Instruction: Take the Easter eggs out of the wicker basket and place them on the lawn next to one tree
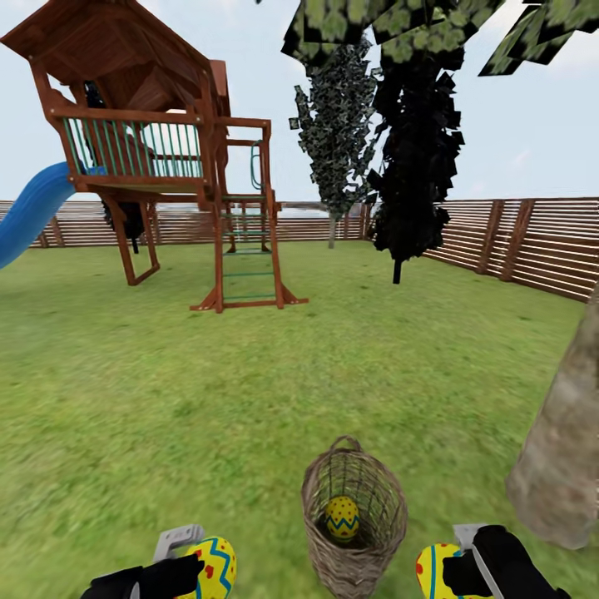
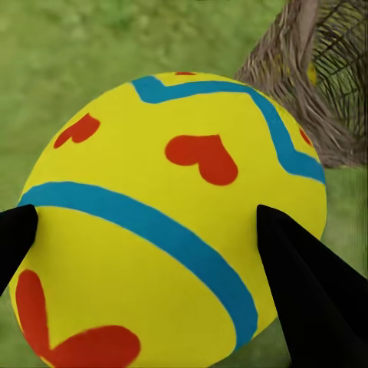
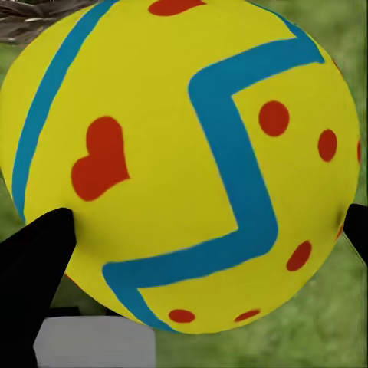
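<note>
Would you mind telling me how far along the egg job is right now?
No egg lies by the tree yet. In hand: the left gripper and right gripper each clamp an Easter egg. Left: the third egg sits in the wicker basket; all three need placing.

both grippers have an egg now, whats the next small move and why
Probably swing the right gripper toward the tree trunk and set its egg on the lawn beside it. That trunk stands close on the right, the left gripper is also shut on an egg, and a third egg sits in the wicker basket, so a gripper must be freed first.
</note>
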`<state>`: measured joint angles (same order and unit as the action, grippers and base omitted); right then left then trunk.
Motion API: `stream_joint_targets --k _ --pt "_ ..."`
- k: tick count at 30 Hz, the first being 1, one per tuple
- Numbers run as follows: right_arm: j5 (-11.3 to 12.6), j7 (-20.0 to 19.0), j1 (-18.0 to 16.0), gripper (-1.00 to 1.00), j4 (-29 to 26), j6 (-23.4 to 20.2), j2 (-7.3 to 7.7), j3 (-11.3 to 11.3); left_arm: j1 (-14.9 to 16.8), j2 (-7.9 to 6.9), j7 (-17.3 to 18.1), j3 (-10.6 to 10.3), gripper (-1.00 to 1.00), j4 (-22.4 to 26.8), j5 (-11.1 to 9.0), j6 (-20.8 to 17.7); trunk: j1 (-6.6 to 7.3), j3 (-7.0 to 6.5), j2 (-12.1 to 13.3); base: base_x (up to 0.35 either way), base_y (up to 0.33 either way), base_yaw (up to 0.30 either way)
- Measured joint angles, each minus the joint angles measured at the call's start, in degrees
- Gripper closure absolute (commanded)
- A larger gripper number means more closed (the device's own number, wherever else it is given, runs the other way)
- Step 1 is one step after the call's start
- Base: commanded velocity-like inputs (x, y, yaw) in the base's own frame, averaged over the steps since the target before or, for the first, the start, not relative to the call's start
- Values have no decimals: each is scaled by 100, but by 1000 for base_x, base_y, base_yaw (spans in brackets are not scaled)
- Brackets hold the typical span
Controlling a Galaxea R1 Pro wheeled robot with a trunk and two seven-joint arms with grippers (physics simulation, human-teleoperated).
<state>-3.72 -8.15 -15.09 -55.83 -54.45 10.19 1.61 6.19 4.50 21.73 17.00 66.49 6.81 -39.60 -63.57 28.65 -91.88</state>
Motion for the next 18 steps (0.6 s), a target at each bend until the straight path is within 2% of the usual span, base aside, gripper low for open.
stream_joint_targets --k 4,8,18 --pt "2 0 0 100 -9 3 21 7 0 -36 23 41 100 38 -9 -43 88 -72 160 0 -303 0" --pt "4 -1 0 100 -10 4 40 7 0 -174 37 97 100 66 -16 -102 176 -144 321 -16 -182 0" --pt "7 0 0 100 -9 7 44 6 0 -180 38 108 100 83 -22 -170 392 -323 722 -317 -6 0"
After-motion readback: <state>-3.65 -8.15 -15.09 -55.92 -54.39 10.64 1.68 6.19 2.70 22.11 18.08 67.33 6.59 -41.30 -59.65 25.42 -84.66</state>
